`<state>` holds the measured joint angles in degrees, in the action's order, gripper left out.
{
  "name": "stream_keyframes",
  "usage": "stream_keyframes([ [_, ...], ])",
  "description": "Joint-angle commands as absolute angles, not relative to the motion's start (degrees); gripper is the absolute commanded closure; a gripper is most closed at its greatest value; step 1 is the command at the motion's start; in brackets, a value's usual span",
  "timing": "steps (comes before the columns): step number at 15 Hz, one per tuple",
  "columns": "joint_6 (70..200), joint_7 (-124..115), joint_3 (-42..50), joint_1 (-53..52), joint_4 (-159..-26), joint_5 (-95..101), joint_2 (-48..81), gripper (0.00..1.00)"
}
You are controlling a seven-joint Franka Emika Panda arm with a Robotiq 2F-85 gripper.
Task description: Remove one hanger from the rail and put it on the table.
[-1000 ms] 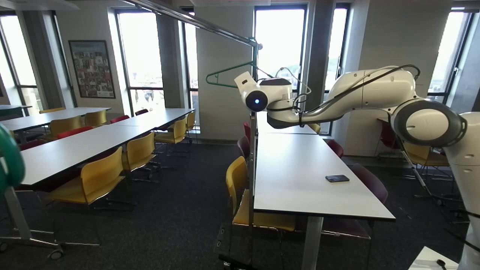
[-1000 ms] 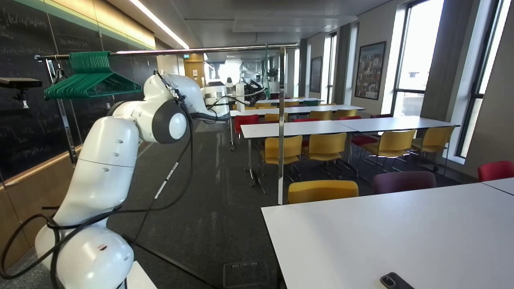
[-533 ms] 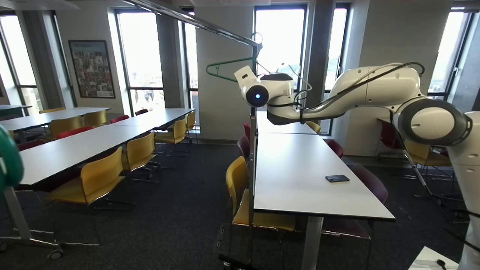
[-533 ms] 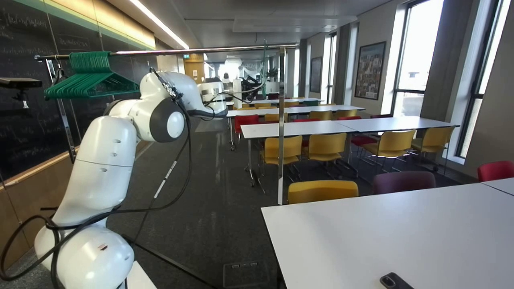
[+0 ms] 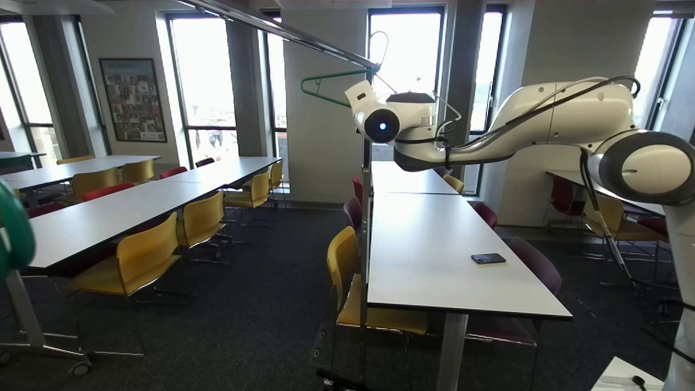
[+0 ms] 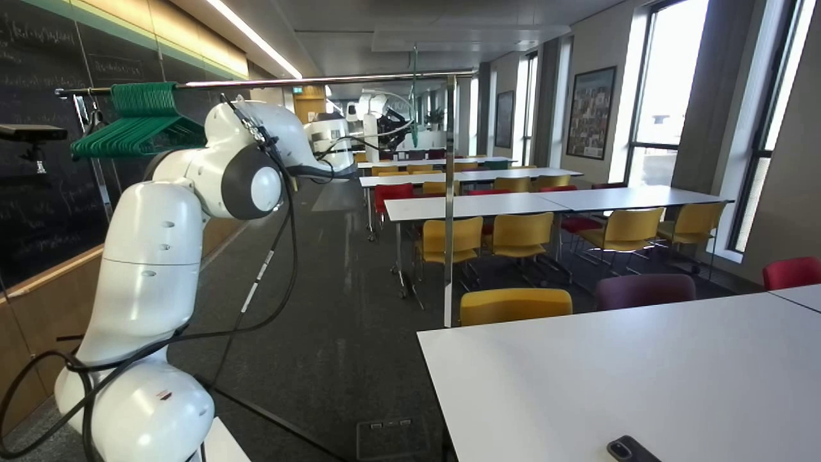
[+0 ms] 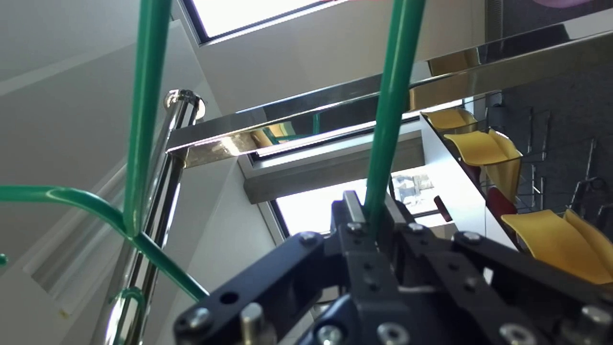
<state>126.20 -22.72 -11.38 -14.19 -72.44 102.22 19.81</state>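
In the wrist view, the fingers [image 7: 353,206] of the black gripper [image 7: 374,211] pinch a green hanger [image 7: 395,86] by a straight bar, parted only by the tube's thickness. The bar runs from the fingertips toward 12 o'clock; one shoulder crosses in front of the chrome rail [image 7: 160,201] at about 9, and the rail's capped end gleams at 10. In both exterior views the hanger's top rises above the rail; whether its hook touches the metal cannot be told. The white-topped table [image 5: 429,233], bearing a phone [image 5: 488,258], spreads toward 5 o'clock below, while more green hangers [image 6: 147,122] crowd the rail at 9 in an exterior view.
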Motion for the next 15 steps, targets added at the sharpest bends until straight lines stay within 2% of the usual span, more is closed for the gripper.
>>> stream_keyframes([
  [1, 127.34, -23.90, -11.33, -13.15, -82.92, 101.30, 12.05, 0.97],
  [15, 127.57, -30.54, -10.45, -11.68, -111.19, 92.71, -5.76, 0.97],
])
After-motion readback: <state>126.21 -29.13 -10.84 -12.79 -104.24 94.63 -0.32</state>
